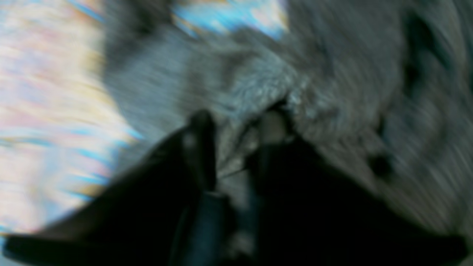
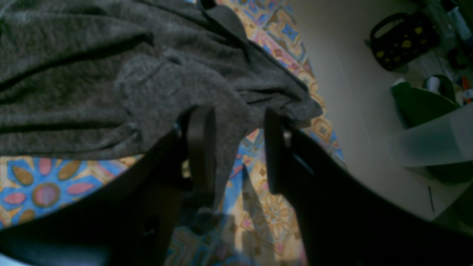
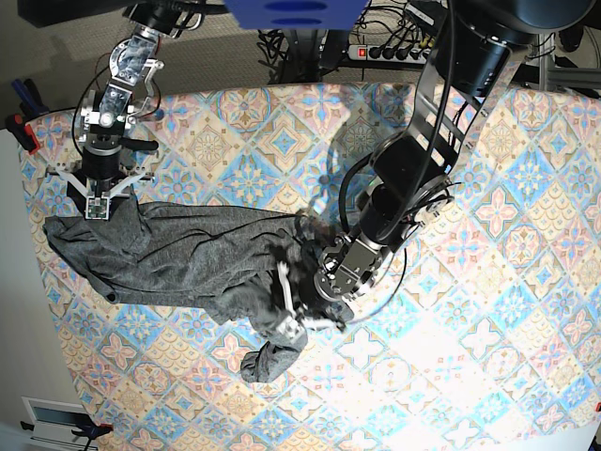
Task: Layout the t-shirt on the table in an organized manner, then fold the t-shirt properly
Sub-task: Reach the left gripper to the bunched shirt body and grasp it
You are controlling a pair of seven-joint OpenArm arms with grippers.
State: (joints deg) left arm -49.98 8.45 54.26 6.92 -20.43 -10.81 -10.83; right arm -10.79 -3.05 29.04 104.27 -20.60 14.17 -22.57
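Black gripper fingers fill the foreground of the right wrist view, the right gripper standing with its jaws apart and empty above the dark grey t-shirt; the cloth seen between the fingers lies on the table below, touching neither. Beneath lies the table with its pastel tile print, and beyond its edge a pale floor carries a dark basket with yellow spots and a green and translucent bin. From the base camera the shirt sprawls crumpled along the table's left half, one end below the right gripper near the table's left edge, the other twisted under the left gripper at mid-table. The left wrist view is heavily blurred: the left gripper's fingers stand close together with grey knit gathered between them, seemingly clenched on the fabric. A power strip and cables lie behind the table.
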